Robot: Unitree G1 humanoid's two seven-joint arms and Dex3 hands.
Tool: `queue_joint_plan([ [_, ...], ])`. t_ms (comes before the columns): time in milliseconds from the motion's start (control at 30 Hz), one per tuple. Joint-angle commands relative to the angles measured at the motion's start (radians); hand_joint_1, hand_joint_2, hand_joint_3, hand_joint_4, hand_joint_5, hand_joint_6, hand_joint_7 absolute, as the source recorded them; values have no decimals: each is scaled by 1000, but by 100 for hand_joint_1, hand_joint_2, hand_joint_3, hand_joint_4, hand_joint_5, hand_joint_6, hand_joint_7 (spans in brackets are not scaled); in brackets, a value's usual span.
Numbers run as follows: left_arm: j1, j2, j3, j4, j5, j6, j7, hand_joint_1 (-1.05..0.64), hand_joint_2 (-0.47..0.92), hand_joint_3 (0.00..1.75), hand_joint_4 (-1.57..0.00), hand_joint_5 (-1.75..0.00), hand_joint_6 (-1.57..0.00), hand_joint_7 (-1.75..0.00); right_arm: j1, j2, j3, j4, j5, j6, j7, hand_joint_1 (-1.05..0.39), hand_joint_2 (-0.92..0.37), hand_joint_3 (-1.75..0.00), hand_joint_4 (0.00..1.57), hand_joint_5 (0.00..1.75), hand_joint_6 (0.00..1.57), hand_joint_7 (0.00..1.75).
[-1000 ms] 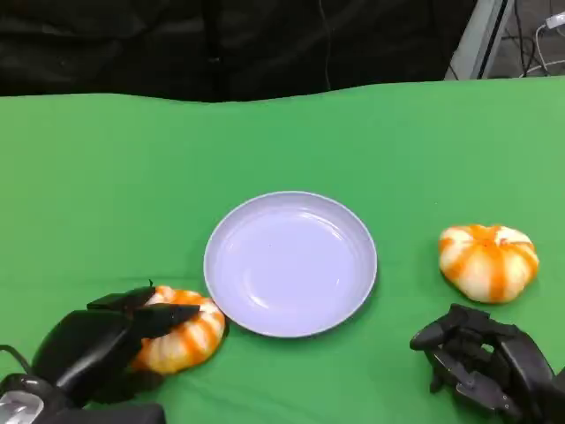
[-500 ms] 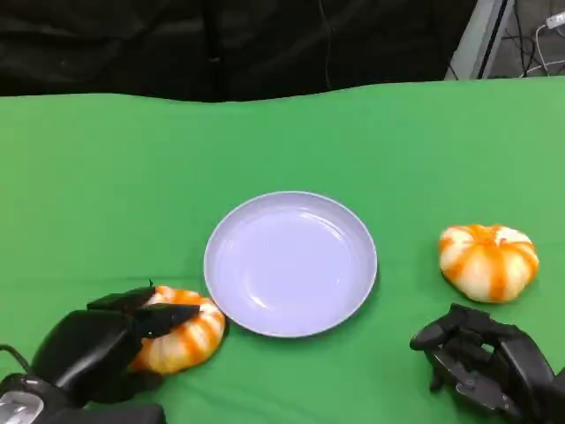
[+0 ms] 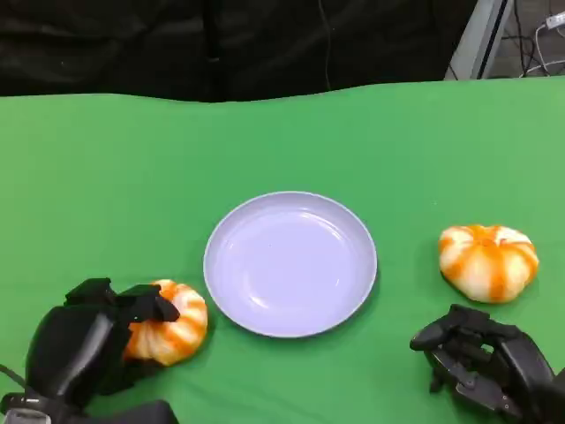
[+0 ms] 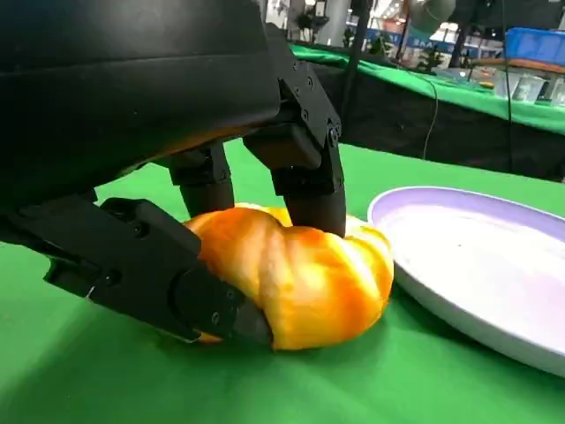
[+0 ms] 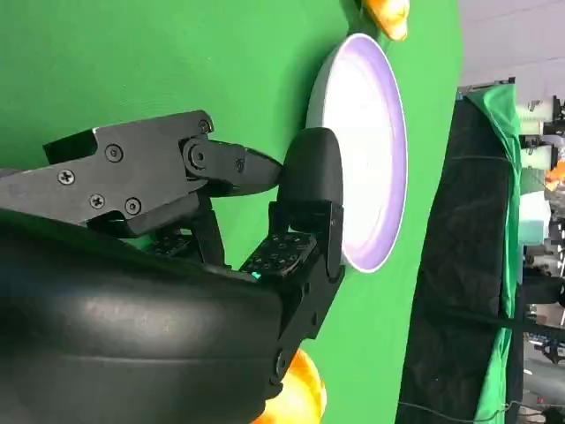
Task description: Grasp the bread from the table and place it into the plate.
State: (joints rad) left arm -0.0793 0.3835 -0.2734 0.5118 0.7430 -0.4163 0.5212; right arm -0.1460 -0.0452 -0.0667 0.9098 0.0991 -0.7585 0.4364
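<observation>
My left hand is clamped around the bread; I fear squashing it or clipping the plate rim. My right hand sits curled, holding nothing.

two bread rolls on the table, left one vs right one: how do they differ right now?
The left bread is gripped by the left hand, fingers over its top and side; the right bread lies free, the right hand nearer the robot and apart from it. The left bread sits close beside the plate; the right bread lies farther from the rim. Both are round, orange and white striped, resting on the green table.
</observation>
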Motion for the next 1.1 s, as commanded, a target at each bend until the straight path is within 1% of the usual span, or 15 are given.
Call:
queue_joint_plan([
  [33,3,18,-6,12,10,19,15,-17,82,26,-78,-175,-84,-133,12,-11,-4,5,6,3,3,-25,-92,-44,66,171,79,97],
  [200,5,18,-6,4,8,24,21,-17,81,27,-78,-175,-84,-132,12,-11,-3,5,2,8,-4,-26,-92,-44,66,171,79,97],
  [333,24,22,3,-46,10,41,21,-17,80,28,-77,-175,-84,-132,11,-10,-4,6,4,8,-1,-26,-92,-44,65,171,79,97],
  [433,43,26,13,-100,14,61,25,-17,79,32,-77,-175,-86,-129,8,-10,-6,11,10,7,7,-26,-92,-44,65,171,79,97],
  [567,79,43,40,-217,21,89,14,-15,76,34,-77,-175,-87,-127,8,-10,-7,13,13,13,13,-26,-92,-44,65,171,79,96],
  [733,107,57,74,-351,15,141,-50,-13,75,36,-77,-175,-87,-126,1,-10,-7,27,9,4,8,-26,-92,-44,65,170,80,96],
  [800,116,59,84,-385,19,147,-55,-11,70,43,-78,-175,-93,-117,1,-10,-6,25,7,4,5,-26,-92,-43,65,169,80,96],
  [900,128,61,95,-426,20,155,-70,-11,69,47,-78,-175,-94,-114,1,-9,-6,25,9,6,7,-26,-92,-43,65,169,80,96],
  [933,131,62,98,-439,21,157,-77,-14,69,50,-78,-175,-94,-114,0,-9,-7,26,11,7,9,-26,-92,-43,66,170,80,96],
  [1000,136,69,105,-466,32,156,-79,-14,65,57,-78,-175,-95,-112,-1,-8,-5,25,7,8,2,-26,-92,-44,66,170,80,96],
  [1100,140,70,110,-488,34,143,-76,-13,60,62,-78,-175,-91,-121,-1,-9,-4,25,5,7,2,-25,-92,-44,65,170,80,96],
])
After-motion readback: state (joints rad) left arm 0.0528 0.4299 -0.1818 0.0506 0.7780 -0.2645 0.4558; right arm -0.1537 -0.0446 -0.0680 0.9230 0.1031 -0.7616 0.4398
